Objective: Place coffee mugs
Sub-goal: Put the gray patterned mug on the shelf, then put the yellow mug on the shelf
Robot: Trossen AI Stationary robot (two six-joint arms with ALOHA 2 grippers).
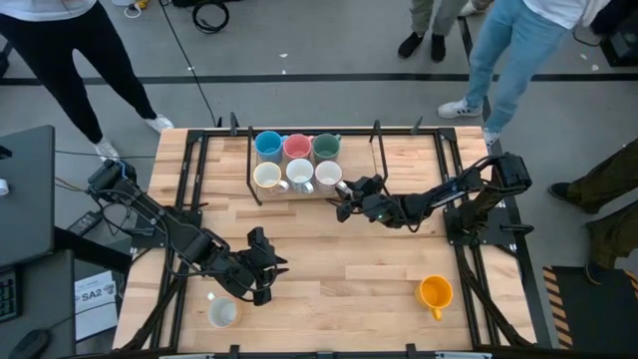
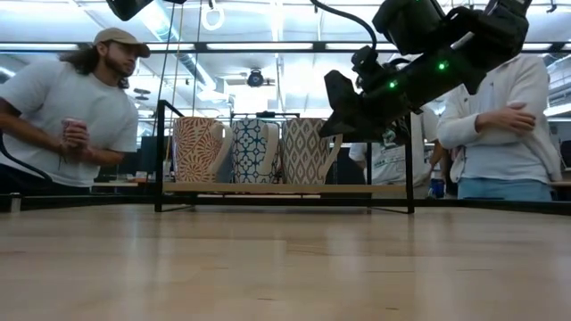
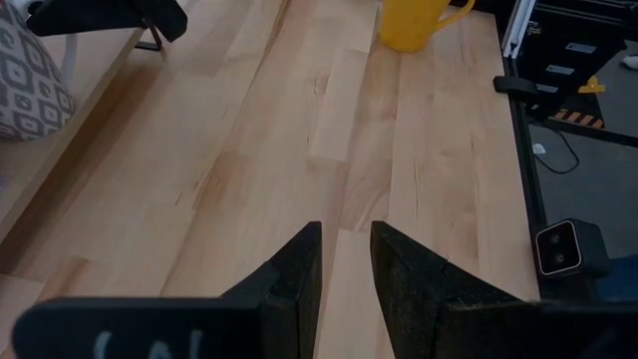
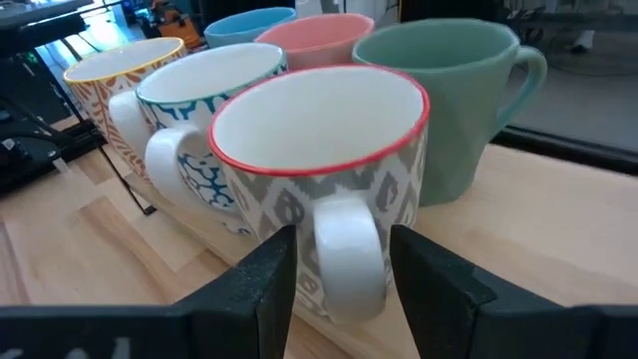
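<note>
The grey-patterned mug (image 4: 319, 179) is being straddled at its handle by the part-open fingers of the right gripper (image 1: 349, 191), on the rack (image 1: 251, 170) at 12 o'clock of the table (image 1: 339, 269). It is being crowded by the teal-patterned mug (image 4: 199, 110) and green mug (image 4: 449, 100), so any sideways pull is judged likely to knock them. The left gripper (image 1: 261, 267), narrowly parted and empty, is being held at 7 o'clock.

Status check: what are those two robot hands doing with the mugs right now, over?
Right hand open astride grey-patterned mug's handle on rack. Left hand idle, near pale mug. Orange mug waiting. Nothing in the way.
</note>
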